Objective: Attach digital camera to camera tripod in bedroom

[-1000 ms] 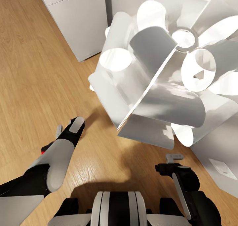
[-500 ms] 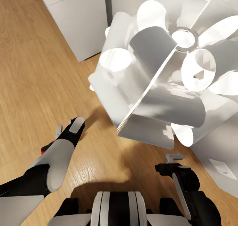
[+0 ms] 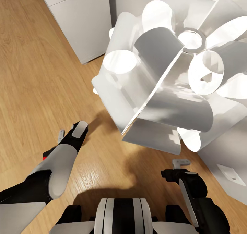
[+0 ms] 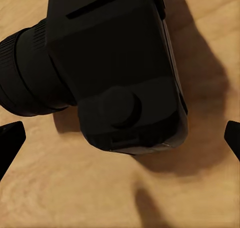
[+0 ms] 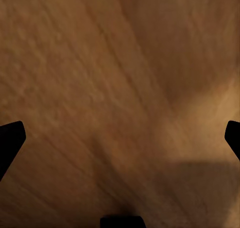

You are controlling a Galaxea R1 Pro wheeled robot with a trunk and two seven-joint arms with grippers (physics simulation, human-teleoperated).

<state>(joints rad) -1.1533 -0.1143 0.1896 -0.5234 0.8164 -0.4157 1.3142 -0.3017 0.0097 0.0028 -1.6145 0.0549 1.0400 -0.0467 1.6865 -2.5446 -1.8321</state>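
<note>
Nothing moved: one digital camera (image 4: 115,62), one lamp (image 3: 171,76).

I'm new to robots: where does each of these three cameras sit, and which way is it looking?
Head view: on the robot's head, looking forward and down at the wooden floor and a white petal lamp; both arms and the trunk show.
Left wrist view: near the left gripper, looking down at the black camera on the floor; fingertips at the edges.
Right wrist view: near the right gripper, facing bare floor.
Shared: the same wooden floor.
</note>
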